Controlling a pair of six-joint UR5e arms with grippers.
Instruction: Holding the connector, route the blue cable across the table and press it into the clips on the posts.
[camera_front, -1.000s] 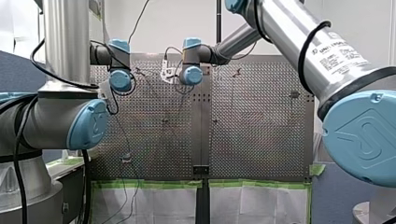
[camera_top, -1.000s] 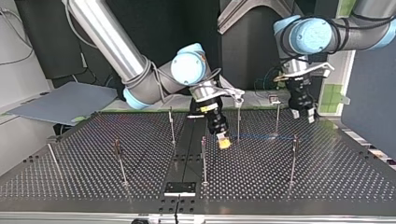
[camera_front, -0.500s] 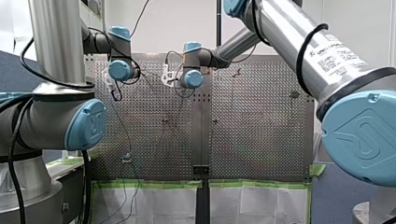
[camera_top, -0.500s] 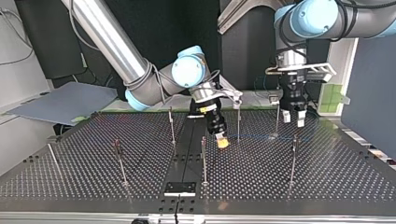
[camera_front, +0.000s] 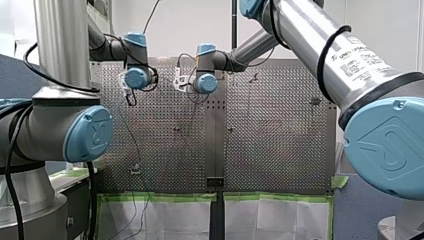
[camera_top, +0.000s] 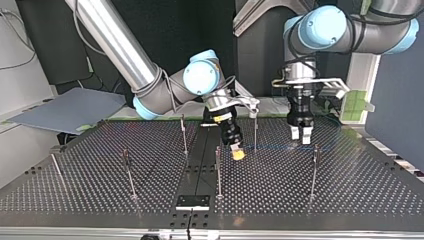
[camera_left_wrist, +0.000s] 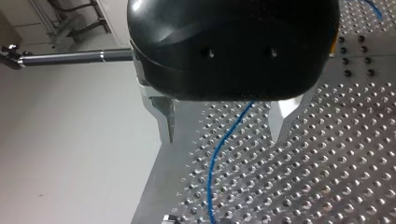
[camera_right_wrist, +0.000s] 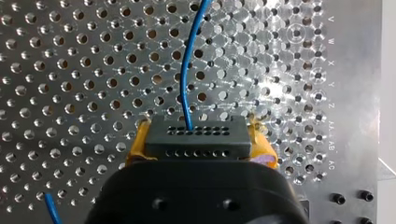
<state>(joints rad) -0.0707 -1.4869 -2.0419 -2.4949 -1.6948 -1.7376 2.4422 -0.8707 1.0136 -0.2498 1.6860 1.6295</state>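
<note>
The routing is at an early stage. The right gripper (camera_top: 238, 153) is low over the perforated table (camera_top: 100, 165), near the middle of the top view. Its yellow pads (camera_right_wrist: 136, 145) are clamped on either side of the black connector (camera_right_wrist: 196, 136), so the holding half of the job looks secure.

The blue cable (camera_right_wrist: 189, 70) leaves the connector's face and runs ahead of that gripper, flat along the holes. In the top view it shows as a thin blue line (camera_top: 280, 146) on the plate, passing low by the post (camera_top: 255, 131) just beside the right gripper. The thin posts stand around the table, among them one further toward that view's right (camera_top: 314, 170). No blue shows at the top of any post, though the clips are too small to read for certain. The pressing-in therefore appears to be wholly ahead: every clip is yet to be filled.

The left gripper (camera_top: 301, 134) hangs nose-down above the table, close to the cable. In the left wrist view its two fingers (camera_left_wrist: 166, 119) are spread wide with nothing between them. The blue cable (camera_left_wrist: 219, 151) runs on the plate below the gap, touching neither finger. The left gripper looks placed to drop and take the cable.
</note>
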